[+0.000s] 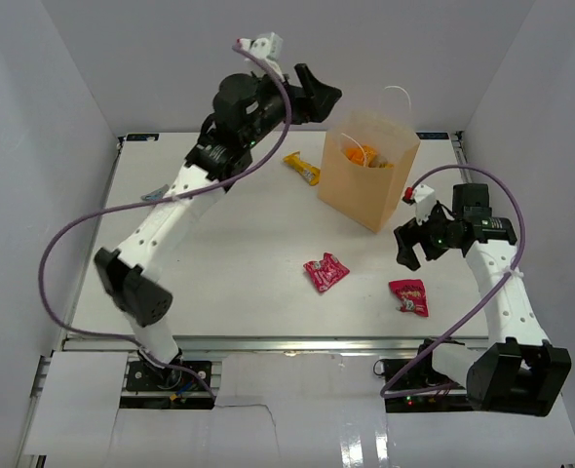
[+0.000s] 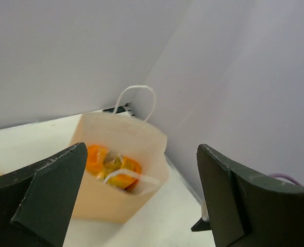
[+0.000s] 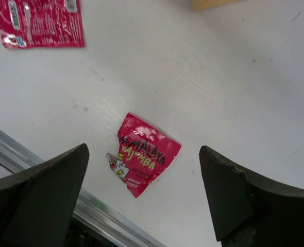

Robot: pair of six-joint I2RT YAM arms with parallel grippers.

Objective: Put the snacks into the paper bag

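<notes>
Left jaws are held wide open, empty, near the bag [image 1: 365, 195]; right jaws, likewise, are poised over a red packet [image 3: 144, 154].

The paper bag [image 1: 369, 185] stands upright on the far right part of the table [image 1: 219, 292], with several snacks [image 1: 362, 154] inside it and a bar [image 1: 302, 169] lying on the tabletop just to its left. In front of the bag, apart from it, lie the middle packet [image 1: 325, 272] and, to its right and nearer the front edge, the front-right packet [image 1: 409, 296]; a small packet [image 1: 154, 195] lies far left beside the left arm. The left gripper [image 1: 319, 90] hangs left of the bag's mouth, and the right gripper [image 1: 419, 249] hangs between the bag and the front-right packet.
</notes>
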